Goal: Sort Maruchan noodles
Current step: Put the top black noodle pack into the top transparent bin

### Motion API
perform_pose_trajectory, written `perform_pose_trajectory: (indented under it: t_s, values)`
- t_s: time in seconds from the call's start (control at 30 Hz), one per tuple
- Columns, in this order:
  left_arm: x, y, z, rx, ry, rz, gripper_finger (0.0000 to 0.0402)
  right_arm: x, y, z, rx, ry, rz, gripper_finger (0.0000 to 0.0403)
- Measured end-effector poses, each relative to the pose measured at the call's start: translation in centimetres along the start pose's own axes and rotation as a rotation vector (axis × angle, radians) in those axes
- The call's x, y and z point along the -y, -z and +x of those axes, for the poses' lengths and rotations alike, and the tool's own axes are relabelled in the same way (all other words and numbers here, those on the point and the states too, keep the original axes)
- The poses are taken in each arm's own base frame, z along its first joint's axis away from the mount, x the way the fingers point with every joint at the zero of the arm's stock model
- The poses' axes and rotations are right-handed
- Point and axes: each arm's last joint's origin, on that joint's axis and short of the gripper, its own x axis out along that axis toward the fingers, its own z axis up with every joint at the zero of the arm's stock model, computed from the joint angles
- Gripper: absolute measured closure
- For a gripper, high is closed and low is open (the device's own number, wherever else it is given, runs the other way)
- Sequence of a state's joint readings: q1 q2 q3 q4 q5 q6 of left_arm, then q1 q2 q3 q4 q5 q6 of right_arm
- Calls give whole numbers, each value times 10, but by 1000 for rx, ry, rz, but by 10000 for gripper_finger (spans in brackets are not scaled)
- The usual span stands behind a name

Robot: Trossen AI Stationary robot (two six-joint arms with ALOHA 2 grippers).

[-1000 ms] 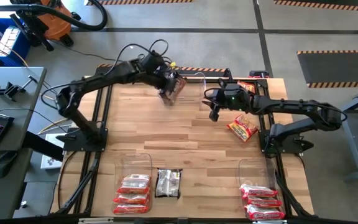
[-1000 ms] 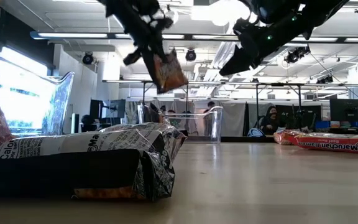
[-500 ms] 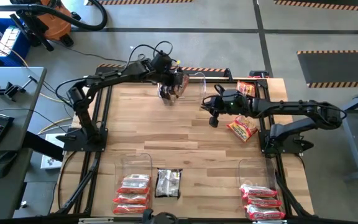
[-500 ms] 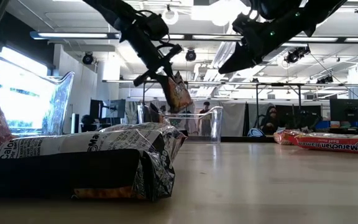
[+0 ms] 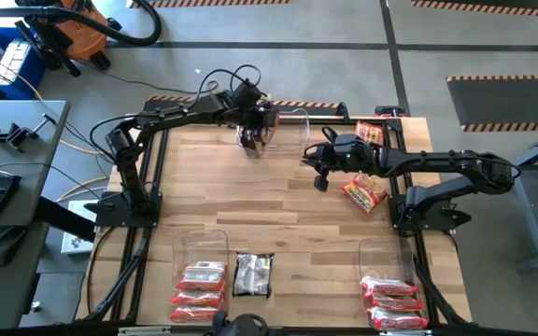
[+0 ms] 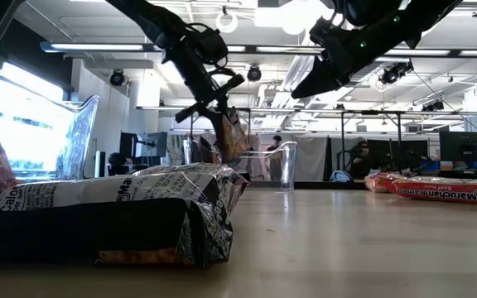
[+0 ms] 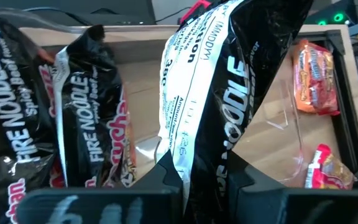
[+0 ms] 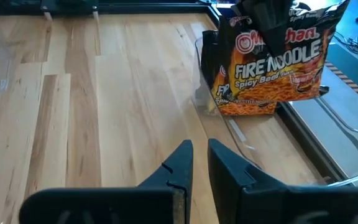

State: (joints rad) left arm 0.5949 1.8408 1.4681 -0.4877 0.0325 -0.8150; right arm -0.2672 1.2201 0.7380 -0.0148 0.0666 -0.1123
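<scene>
My left gripper (image 5: pixel 255 119) is at the table's far edge, shut on a dark Fire Noodle packet (image 8: pixel 272 62) that hangs over a clear bin (image 8: pixel 232 127). Other dark packets (image 7: pixel 23 118) stand in that bin. My right gripper (image 5: pixel 321 175) hovers above bare wood right of the bin, fingers together (image 8: pixel 199 149), holding nothing. Two orange packets lie flat on the table's right side (image 5: pixel 364 193), (image 5: pixel 369 131). In the low view the held packet (image 6: pixel 232 136) hangs under the left gripper (image 6: pixel 215 103). My left gripper pinches the dark packet between its two fingers at the crimped top edge (image 7: pixel 201 165), coming from above and pointing down. The packet hangs upright below the fingers with its lower end (image 8: pixel 253 109) down inside the clear bin, beside the other dark packets.
Along the near edge, a clear bin (image 5: pixel 201 245) has red packets (image 5: pixel 200 285) inside it. A dark packet (image 5: pixel 252 273) lies beside them. Another bin (image 5: pixel 381 252) has red-and-white packets (image 5: pixel 395 301) inside it. The middle of the wooden table (image 5: pixel 250 201) is bare.
My left gripper has carried the dark packet toward the table's far edge and a little to the right, then lowered it. The packet has swung from tilted in the air to hanging upright, its lower end now inside the far bin.
</scene>
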Motion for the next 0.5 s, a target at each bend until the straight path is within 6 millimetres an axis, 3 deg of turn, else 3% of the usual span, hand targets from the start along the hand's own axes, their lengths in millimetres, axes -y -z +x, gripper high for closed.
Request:
perform_pose_trajectory:
  t_s: [0.5]
  values:
    - [-2, 6, 3, -53, -23, -18, 373, 0, 0, 0, -3, -5, 0, 373]
